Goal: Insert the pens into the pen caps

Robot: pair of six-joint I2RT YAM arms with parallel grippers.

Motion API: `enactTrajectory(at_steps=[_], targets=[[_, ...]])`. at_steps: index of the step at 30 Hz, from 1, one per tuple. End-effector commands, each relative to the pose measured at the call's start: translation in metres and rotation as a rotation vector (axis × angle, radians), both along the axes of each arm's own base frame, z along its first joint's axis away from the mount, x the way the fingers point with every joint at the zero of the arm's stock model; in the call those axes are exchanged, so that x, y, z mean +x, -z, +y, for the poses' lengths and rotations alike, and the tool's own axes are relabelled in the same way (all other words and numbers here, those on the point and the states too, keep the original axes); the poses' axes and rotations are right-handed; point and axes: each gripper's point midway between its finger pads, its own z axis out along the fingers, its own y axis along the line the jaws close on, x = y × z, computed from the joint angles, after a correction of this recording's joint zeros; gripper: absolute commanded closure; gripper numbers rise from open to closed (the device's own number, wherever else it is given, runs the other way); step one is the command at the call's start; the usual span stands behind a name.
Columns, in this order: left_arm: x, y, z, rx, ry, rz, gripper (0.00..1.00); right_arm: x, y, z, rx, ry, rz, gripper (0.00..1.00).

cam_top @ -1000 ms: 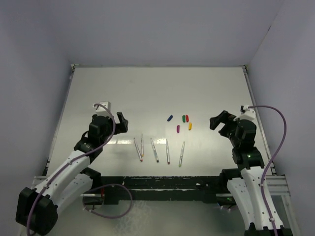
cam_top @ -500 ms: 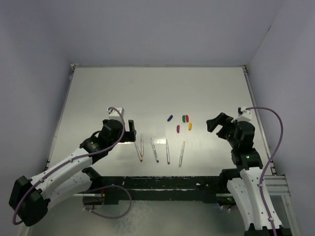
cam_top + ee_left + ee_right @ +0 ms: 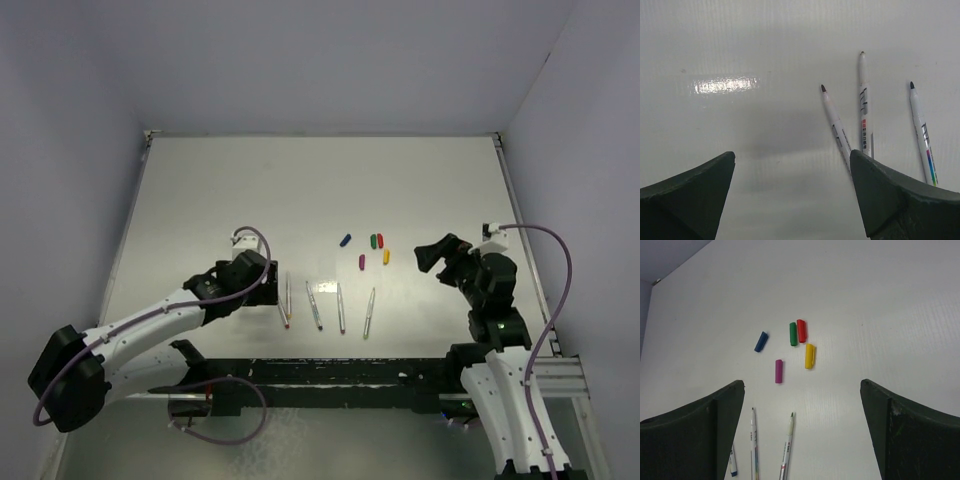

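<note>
Several thin white pens [image 3: 314, 305] lie side by side near the table's front edge. Three of them show in the left wrist view, the nearest pen [image 3: 836, 120] just inside my right-hand finger. The caps sit behind them: blue cap [image 3: 760, 341], green cap [image 3: 793, 333], red cap [image 3: 801, 330], yellow cap [image 3: 810, 355] and purple cap [image 3: 778, 371]. My left gripper [image 3: 273, 287] is open, low over the table at the left end of the pen row, holding nothing. My right gripper [image 3: 433, 256] is open and empty, to the right of the caps [image 3: 374, 248] and facing them.
The white table [image 3: 300, 190] is walled at the back and sides. A black rail [image 3: 340, 372] runs along the front edge between the arm bases. A bright glare patch [image 3: 725, 85] lies on the table ahead of the left gripper.
My left arm has moved slightly right and nearer, lowering its gripper beside the leftmost pens. The right gripper has edged slightly left and nearer. Both stay open.
</note>
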Motion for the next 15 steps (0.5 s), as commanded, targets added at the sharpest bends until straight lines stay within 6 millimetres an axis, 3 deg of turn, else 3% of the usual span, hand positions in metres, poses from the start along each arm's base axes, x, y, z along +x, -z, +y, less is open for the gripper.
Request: enactTrajectory(at_steps=[1,7,15], targets=[[0.004,-0.003,-0.007,0.000,-0.036,-0.008,0.01,0.002,-0.034,0.002,-0.021,-0.033,-0.113,0.00],[0.000,0.012,-0.011,0.043,-0.046,0.024,0.04,-0.006,-0.028,-0.013,-0.076,0.031,-0.074,0.00],[0.006,0.009,-0.025,0.008,-0.039,-0.006,0.08,-0.007,-0.031,-0.018,-0.104,0.047,-0.090,0.00]])
